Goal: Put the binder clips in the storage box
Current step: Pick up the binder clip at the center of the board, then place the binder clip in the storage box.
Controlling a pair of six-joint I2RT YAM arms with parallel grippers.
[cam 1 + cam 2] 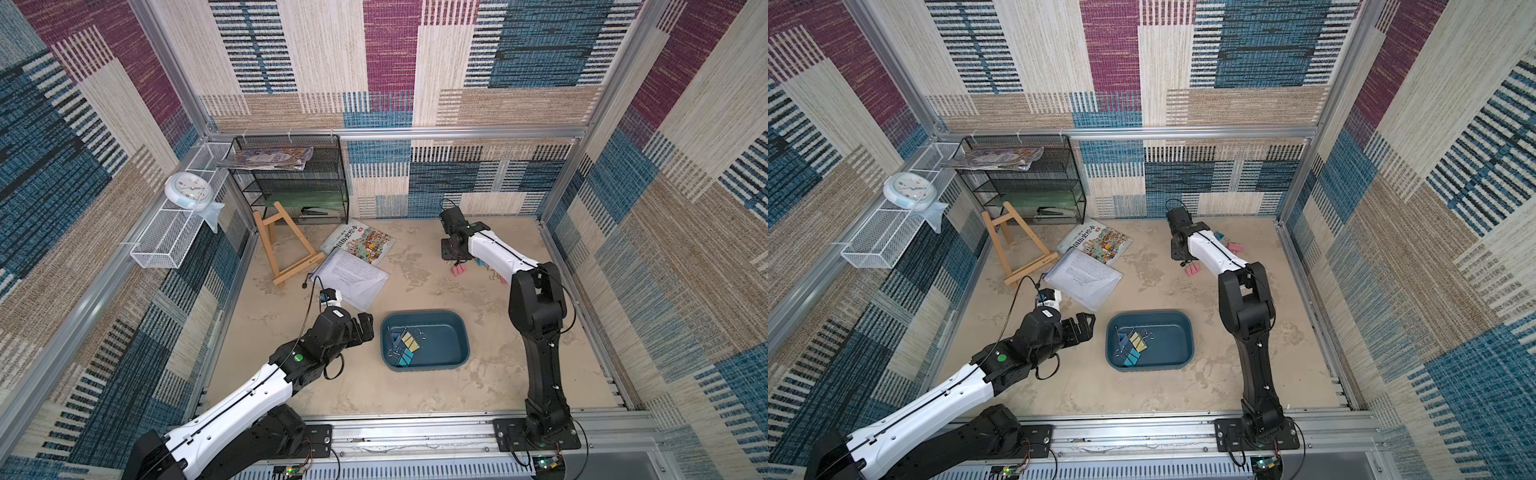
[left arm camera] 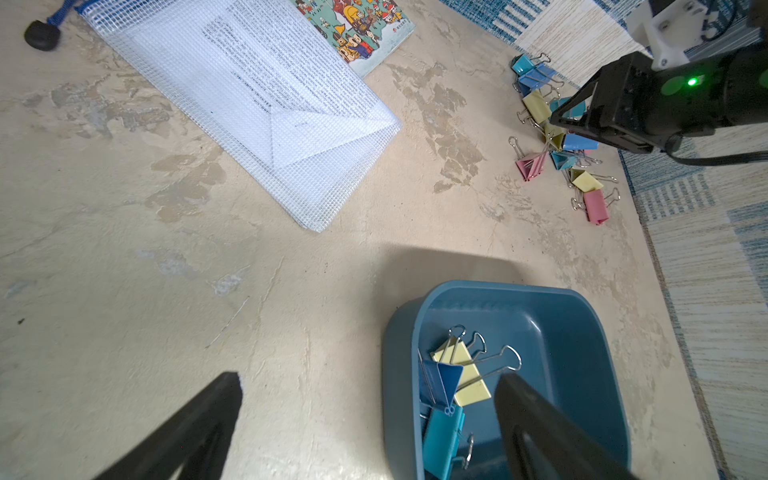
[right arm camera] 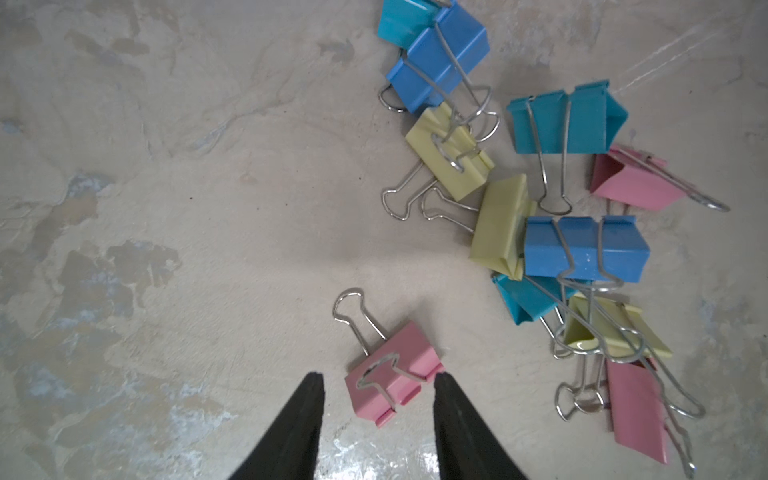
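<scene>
Right gripper (image 3: 379,380): we note the jaws parted, pinching nothing. A pink clip (image 3: 392,370) lies flat on the table (image 3: 187,216) directly between the two fingers. One of its wire handles is folded over its back and the other sticks out away from the gripper. One fingertip sits at the clip's corner; we cannot tell whether it touches. The other fingertip stands clear, with a strip of bare table between it and the clip.

The loose binder clips (image 3: 577,249) (blue, teal, yellow, pink) lie in a tangle near the pink clip, all outside the jaws. In both top views we find this heap at the far right of the table, mostly hidden behind the right arm (image 1: 536,307).

The storage box (image 1: 446,340) sits toward the front centre of the table, well apart from the heap. Inside it, against its left wall, we see a few stored clips (image 2: 453,382): yellow, dark blue, teal.

Left gripper (image 2: 368,378): jaws spread wide and empty, hovering just beside the box's left rim. In the left wrist view one finger overlaps the box near the stored clips, and the other is over bare table.
</scene>
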